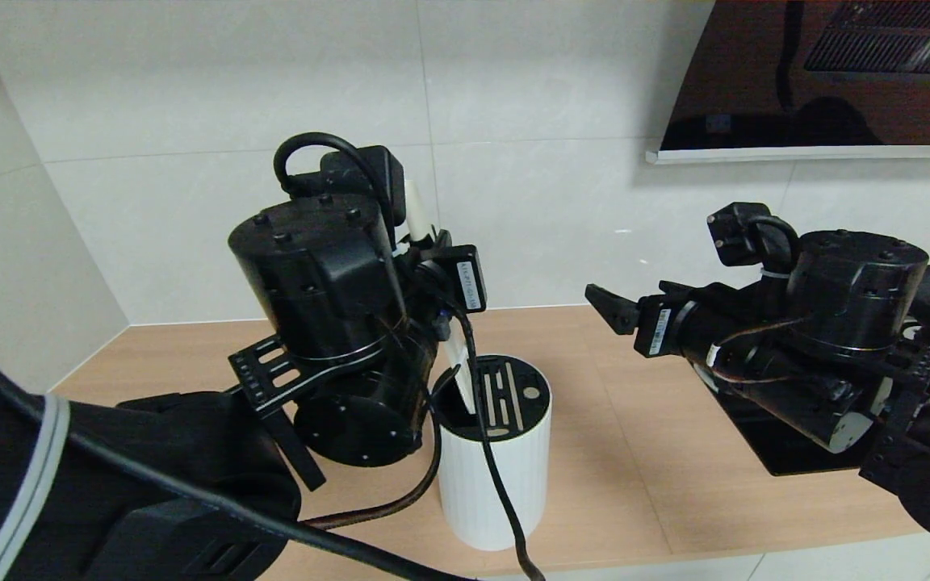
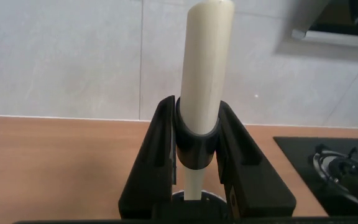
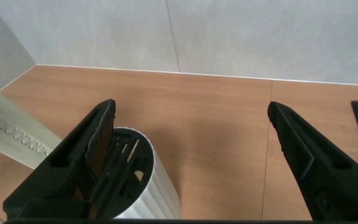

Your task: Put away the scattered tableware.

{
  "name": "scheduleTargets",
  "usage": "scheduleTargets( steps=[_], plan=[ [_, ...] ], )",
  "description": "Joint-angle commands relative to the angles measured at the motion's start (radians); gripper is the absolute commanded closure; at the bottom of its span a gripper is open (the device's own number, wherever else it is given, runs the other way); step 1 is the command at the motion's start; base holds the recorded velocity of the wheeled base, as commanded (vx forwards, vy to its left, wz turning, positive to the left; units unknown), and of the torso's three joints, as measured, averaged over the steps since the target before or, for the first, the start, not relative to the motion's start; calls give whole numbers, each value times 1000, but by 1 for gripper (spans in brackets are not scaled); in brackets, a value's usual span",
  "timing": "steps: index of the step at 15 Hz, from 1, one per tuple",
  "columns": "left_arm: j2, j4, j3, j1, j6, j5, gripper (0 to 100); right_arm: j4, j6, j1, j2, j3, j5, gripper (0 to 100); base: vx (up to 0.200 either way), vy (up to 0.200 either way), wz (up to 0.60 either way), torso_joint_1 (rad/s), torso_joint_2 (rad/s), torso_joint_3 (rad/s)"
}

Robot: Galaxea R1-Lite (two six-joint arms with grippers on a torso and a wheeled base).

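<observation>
My left gripper [image 1: 433, 250] [image 2: 197, 140] is shut on the cream handle of a knife [image 1: 415, 211] [image 2: 207, 62] held upright. Its blade [image 1: 460, 367] dips into a slot in the black top of a white cylindrical holder [image 1: 497, 460] standing on the wooden counter [image 1: 634, 452]. In the right wrist view the grey blade [image 3: 11, 134] slants down toward the holder [image 3: 151, 186]. My right gripper [image 1: 614, 311] [image 3: 188, 143] hangs open and holds nothing, above the counter to the right of the holder.
A black cooktop [image 1: 764, 440] [image 2: 328, 162] is set into the counter on the right, under my right arm. A dark range hood [image 1: 820, 81] hangs on the tiled wall above it. The side wall closes the counter's left end.
</observation>
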Motion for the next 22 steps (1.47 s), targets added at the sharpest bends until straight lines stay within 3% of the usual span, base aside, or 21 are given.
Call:
scheduleTargets(
  steps=[1, 8, 13, 21, 22],
  plan=[
    [18, 0, 3, 0, 0, 2, 100, 0, 0, 0, 1, 2, 0, 0, 0, 0, 0, 0, 0, 0],
    [72, 0, 26, -11, -14, 7, 100, 0, -2, 0, 1, 5, 0, 0, 0, 0, 0, 0, 0, 0],
    [143, 0, 38, -22, -54, 7, 100, 0, -2, 2, 0, 5, 0, 0, 0, 0, 0, 0, 0, 0],
    [213, -2, 103, -35, -66, -1, 100, 0, -2, 2, -2, 5, -1, 0, 0, 0, 0, 0, 0, 0],
    [215, -2, 110, -35, -91, -4, 100, 0, -2, 2, -3, 5, -1, 0, 0, 0, 0, 0, 0, 0]
  ],
)
